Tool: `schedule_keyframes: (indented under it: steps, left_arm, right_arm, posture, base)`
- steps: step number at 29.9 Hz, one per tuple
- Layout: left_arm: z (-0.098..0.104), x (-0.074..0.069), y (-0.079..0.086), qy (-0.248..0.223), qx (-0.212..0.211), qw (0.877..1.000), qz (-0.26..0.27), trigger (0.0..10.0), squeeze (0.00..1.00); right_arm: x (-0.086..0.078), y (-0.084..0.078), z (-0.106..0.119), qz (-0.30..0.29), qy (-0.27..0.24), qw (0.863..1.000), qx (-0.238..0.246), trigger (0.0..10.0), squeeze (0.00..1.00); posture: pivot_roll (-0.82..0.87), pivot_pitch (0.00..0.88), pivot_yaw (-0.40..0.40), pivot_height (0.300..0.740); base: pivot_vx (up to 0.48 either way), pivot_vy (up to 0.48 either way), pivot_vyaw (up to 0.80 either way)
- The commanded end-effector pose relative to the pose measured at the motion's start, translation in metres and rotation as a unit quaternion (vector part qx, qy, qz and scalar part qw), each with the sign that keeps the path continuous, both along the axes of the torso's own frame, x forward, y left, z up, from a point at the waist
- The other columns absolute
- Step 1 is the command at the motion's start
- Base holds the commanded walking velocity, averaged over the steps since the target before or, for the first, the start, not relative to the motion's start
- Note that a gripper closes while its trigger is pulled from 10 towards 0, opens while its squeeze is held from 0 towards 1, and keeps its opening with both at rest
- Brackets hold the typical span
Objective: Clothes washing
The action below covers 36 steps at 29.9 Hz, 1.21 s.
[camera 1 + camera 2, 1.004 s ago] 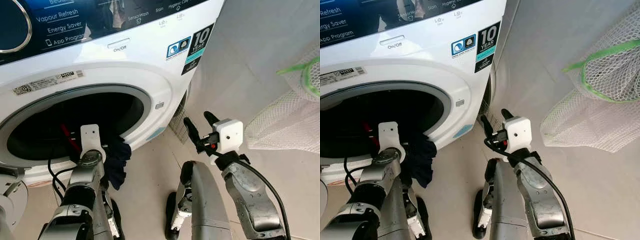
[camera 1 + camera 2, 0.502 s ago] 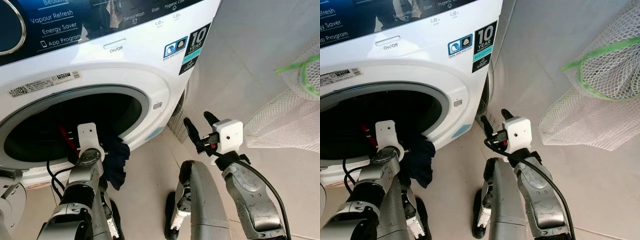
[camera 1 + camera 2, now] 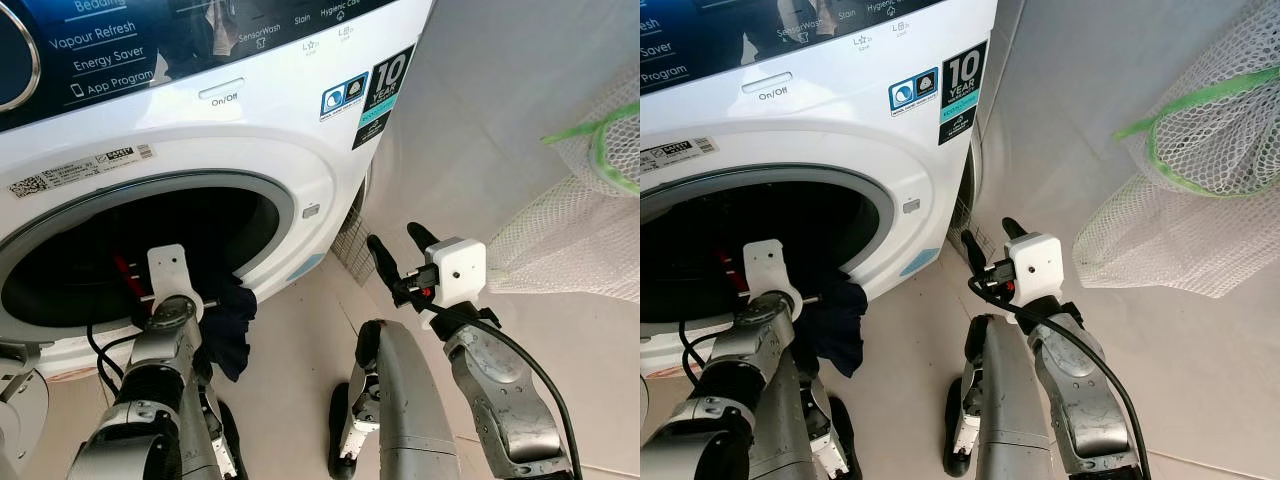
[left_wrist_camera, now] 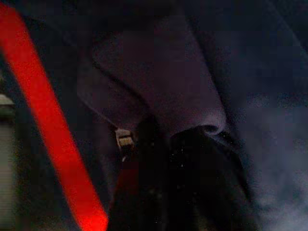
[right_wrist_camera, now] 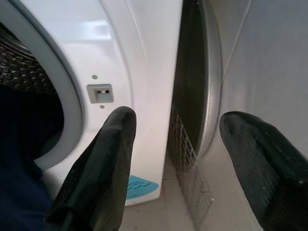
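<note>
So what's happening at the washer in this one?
The robot stands at an open front-load washer. Its left gripper is at the drum opening, in among dark clothes, part of which hangs out over the door rim. Whether it grips the cloth cannot be told. The right gripper is open and holds nothing, in the air beside the washer's right corner. A mesh laundry bag hangs at the right.

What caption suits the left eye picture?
Left gripper at the washing machine opening with dark clothing; right gripper open.

Left pincer (image 4: 159, 159) forward; right pincer (image 3: 400, 252) raised, fingers apart.
</note>
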<state>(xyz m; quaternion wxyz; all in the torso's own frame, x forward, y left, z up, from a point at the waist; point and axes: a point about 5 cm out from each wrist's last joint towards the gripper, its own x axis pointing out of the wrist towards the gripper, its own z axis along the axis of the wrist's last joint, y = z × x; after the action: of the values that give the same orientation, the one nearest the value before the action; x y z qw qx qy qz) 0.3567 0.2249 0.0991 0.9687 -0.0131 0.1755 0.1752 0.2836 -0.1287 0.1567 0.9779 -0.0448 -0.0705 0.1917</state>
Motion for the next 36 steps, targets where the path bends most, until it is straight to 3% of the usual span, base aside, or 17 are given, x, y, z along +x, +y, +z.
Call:
schedule_keyframes:
  steps: [1,3,4,8,9,15,21,23,26,27,29,36]
  left_arm:
    - [0.008,0.002,0.016,-0.009,0.026,1.0,0.013,0.0,0.0]
    - [0.027,0.009,0.033,-0.031,0.063,0.997,0.026,0.0,0.0]
    - [0.043,0.012,0.049,-0.042,0.1,0.993,0.042,0.0,0.0]
    - [0.064,0.015,0.067,-0.052,0.141,0.987,0.055,0.2,0.0]
    - [0.076,0.017,0.075,-0.065,0.151,0.984,0.062,10.0,0.0]
    - [0.107,0.018,0.095,-0.083,0.216,0.97,0.074,10.0,0.0]
    - [0.13,0.012,0.113,-0.109,0.261,0.948,0.144,10.0,0.0]
    - [0.125,0.015,0.109,-0.094,0.261,0.953,0.118,10.0,0.0]
    - [0.102,0.023,0.086,-0.054,0.233,0.971,0.015,10.0,0.0]
    - [0.102,0.023,0.086,-0.054,0.233,0.971,0.015,10.0,0.0]
    - [0.093,0.028,0.069,-0.046,0.245,0.967,-0.06,10.0,0.0]
    - [0.1,0.034,0.057,-0.062,0.253,0.96,-0.099,10.0,0.0]
  right_arm:
    - [-0.002,-0.006,-0.003,-0.008,0.01,1.0,-0.003,10.0,0.0]
    - [-0.002,-0.007,-0.003,-0.009,0.009,1.0,-0.003,10.0,0.0]
    - [-0.002,-0.007,-0.004,-0.009,0.01,1.0,-0.003,10.0,0.0]
    - [-0.002,-0.006,-0.003,-0.008,0.01,1.0,-0.003,10.0,0.0]
    - [-0.002,-0.006,-0.003,-0.008,0.01,1.0,-0.003,10.0,0.0]
    - [-0.001,-0.008,-0.003,-0.01,0.008,1.0,-0.004,10.0,0.0]
    - [-0.001,-0.008,-0.003,-0.013,0.009,1.0,-0.004,10.0,0.0]
    - [-0.002,-0.008,-0.003,-0.014,0.009,1.0,-0.004,10.0,0.0]
    - [-0.002,-0.009,-0.003,-0.016,0.009,1.0,-0.005,10.0,0.0]
    - [-0.002,-0.009,-0.003,-0.016,0.009,1.0,-0.005,10.0,0.0]
    - [-0.003,-0.01,-0.003,-0.017,0.009,1.0,-0.007,10.0,0.0]
    - [-0.002,-0.013,-0.001,-0.022,0.005,1.0,-0.009,10.0,0.0]
  posture:
    - [-0.01,0.369,-0.162,0.511]
    - [0.0,0.37,-0.161,0.511]
    - [0.0,0.371,-0.163,0.511]
    - [0.0,0.371,-0.165,0.511]
    - [0.0,0.372,-0.166,0.511]
    - [0.0,0.372,-0.166,0.511]
    - [-0.01,0.383,-0.162,0.511]
    - [-0.01,0.382,-0.161,0.511]
    - [-0.02,0.376,-0.161,0.511]
    - [-0.02,0.376,-0.161,0.511]
    - [-0.02,0.375,-0.161,0.511]
    - [-0.03,0.361,-0.159,0.511]
  base:
    - [0.0,0.0,0.0]
    - [0.0,0.0,0.0]
    - [0.0,0.0,0.0]
    - [0.0,0.0,0.0]
    - [0.0,0.0,0.0]
    - [0.0,0.0,0.0]
    - [0.0,0.0,0.0]
    - [0.0,0.0,0.0]
    - [0.0,0.0,0.0]
    - [0.0,0.0,0.0]
    - [0.0,0.0,0.0]
    - [0.0,0.0,0.0]
